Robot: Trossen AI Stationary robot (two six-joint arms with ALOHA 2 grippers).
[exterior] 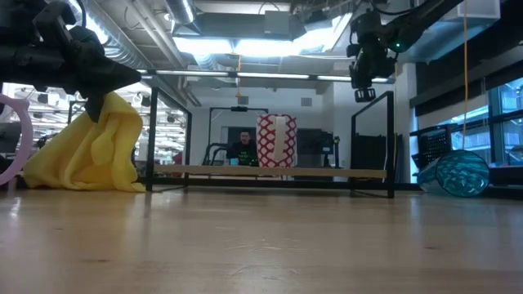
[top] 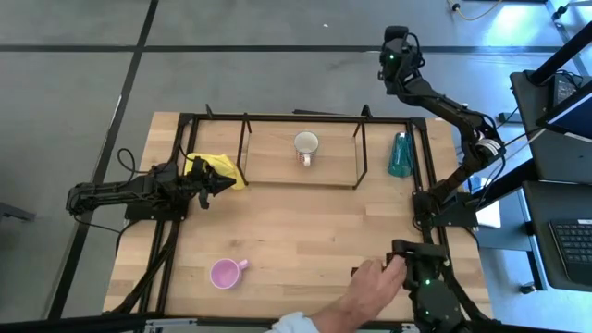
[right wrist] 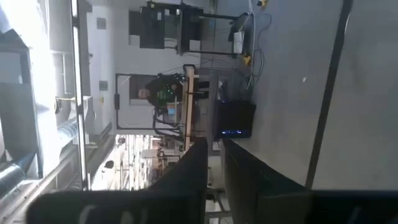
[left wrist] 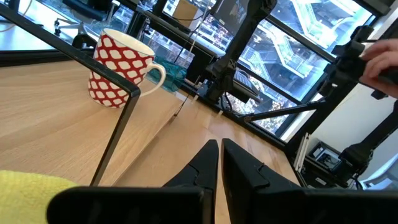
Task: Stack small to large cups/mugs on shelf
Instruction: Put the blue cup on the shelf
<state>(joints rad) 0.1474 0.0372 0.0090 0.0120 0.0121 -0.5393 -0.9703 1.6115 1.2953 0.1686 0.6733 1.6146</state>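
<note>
The white mug with red pattern [top: 306,145] stands upright on the shelf [top: 268,166], a light-wood board framed by black rods; the left wrist view shows the mug [left wrist: 118,68] too. The teal tumbler [top: 400,154] lies on its side on the table, right of the shelf. The pink mug [top: 225,272] stands upright on the table's near part. My left gripper [top: 225,183] hovers shut by the yellow cloth [top: 215,167], left of the shelf, pointing toward the shelf. My right gripper [top: 396,48] is raised high beyond the table's far edge, fingers together but for a narrow slit [right wrist: 214,149].
A person's hand [top: 370,285] reaches in at the table's near edge and rests on a black device [top: 421,268]. Thin black rods [top: 190,139] frame the table's sides and the shelf. Bare wood [top: 305,231] lies between the shelf and the near edge.
</note>
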